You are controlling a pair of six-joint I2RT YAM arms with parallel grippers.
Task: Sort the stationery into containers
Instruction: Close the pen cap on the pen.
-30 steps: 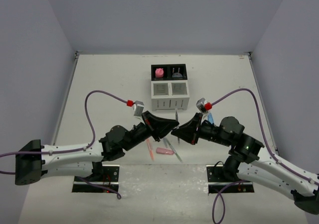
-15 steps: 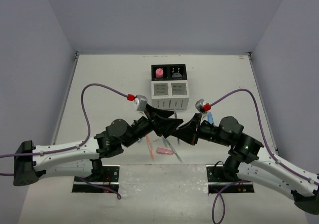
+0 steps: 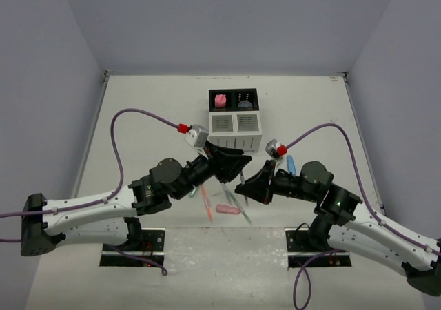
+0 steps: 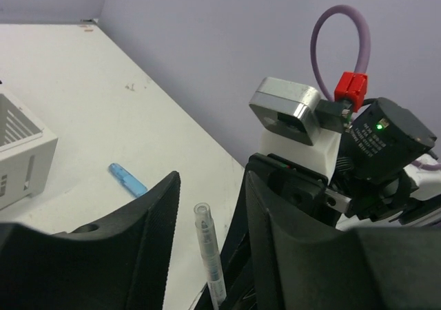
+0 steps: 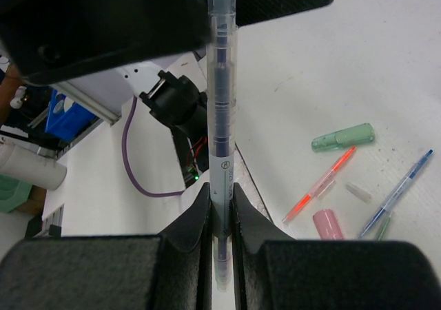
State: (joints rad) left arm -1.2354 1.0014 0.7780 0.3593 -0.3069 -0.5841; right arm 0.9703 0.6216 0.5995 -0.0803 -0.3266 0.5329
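Note:
My right gripper (image 5: 220, 193) (image 3: 256, 184) is shut on a clear grey pen (image 5: 222, 103), which stands crosswise to its fingers. The pen's free end (image 4: 209, 255) stands between the fingers of my left gripper (image 4: 210, 186) (image 3: 236, 164), which is open, with a gap on each side of the pen. The containers (image 3: 234, 120) stand behind the grippers, with a pink eraser (image 3: 220, 101) in the left black bin and a round puck (image 3: 244, 101) in the right one. A corner of a white bin (image 4: 17, 148) shows in the left wrist view.
Loose on the table under the grippers lie a green marker (image 5: 342, 137), an orange pen (image 5: 320, 183) (image 3: 207, 203), a pink marker (image 5: 328, 224) (image 3: 227, 209) and a blue pen (image 5: 400, 191). A blue marker (image 4: 128, 179) (image 3: 290, 163) lies to the right.
My left gripper was shut a second ago; it has opened and moved up, so its fingers now stand either side of the pen. My right gripper has kept its grip and drawn back slightly.

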